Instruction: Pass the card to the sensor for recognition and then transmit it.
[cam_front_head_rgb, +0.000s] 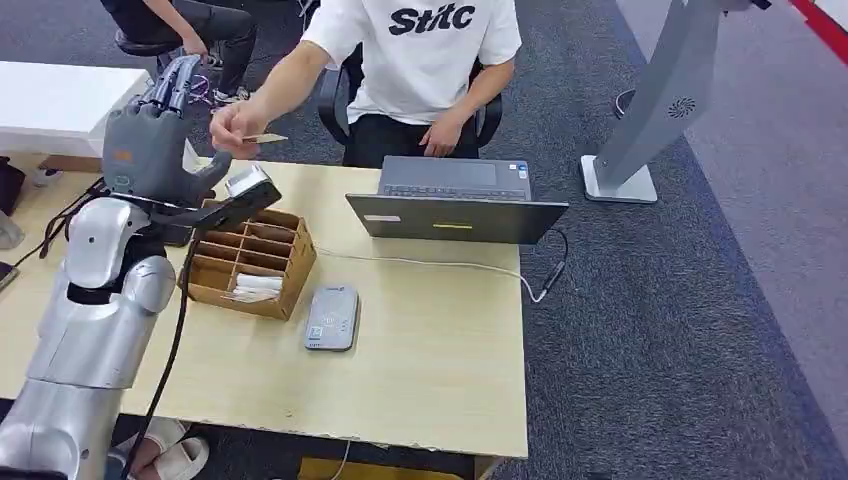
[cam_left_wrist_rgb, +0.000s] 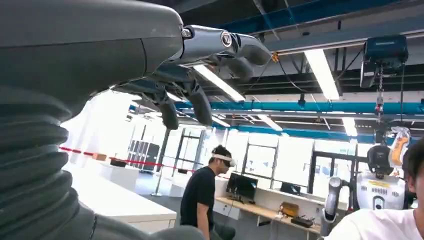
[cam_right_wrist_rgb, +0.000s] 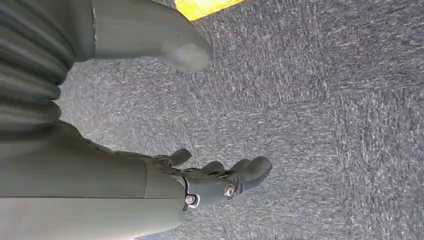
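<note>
The card (cam_front_head_rgb: 265, 138) is sitting pinched in the hand (cam_front_head_rgb: 236, 130) of a person in a white T-shirt (cam_front_head_rgb: 420, 55) who is sitting across the tabletop (cam_front_head_rgb: 430, 340) and reaching an arm out over its far edge. The card is lying roughly flat in the air, just beside the left robot hand (cam_front_head_rgb: 150, 135) and apart from it. That left robot hand is standing raised with its fingers (cam_front_head_rgb: 175, 85) pointing up and spread loosely, holding nothing; in the left wrist view the fingers are hanging apart against the ceiling lights. Below the raised arm, a cardboard divider box (cam_front_head_rgb: 255, 262) is resting on the tabletop with white slips lying in one near compartment. Just beside the box, a grey card sensor (cam_front_head_rgb: 332, 317) is lying flat. Farther along, an open laptop (cam_front_head_rgb: 455, 200) is standing in front of the person, with a white cable (cam_front_head_rgb: 440, 264) trailing off the tabletop's edge. The right robot hand (cam_right_wrist_rgb: 220, 182) is hanging over grey carpet (cam_right_wrist_rgb: 325, 125), its fingers gently curled and apart with nothing in them.
</note>
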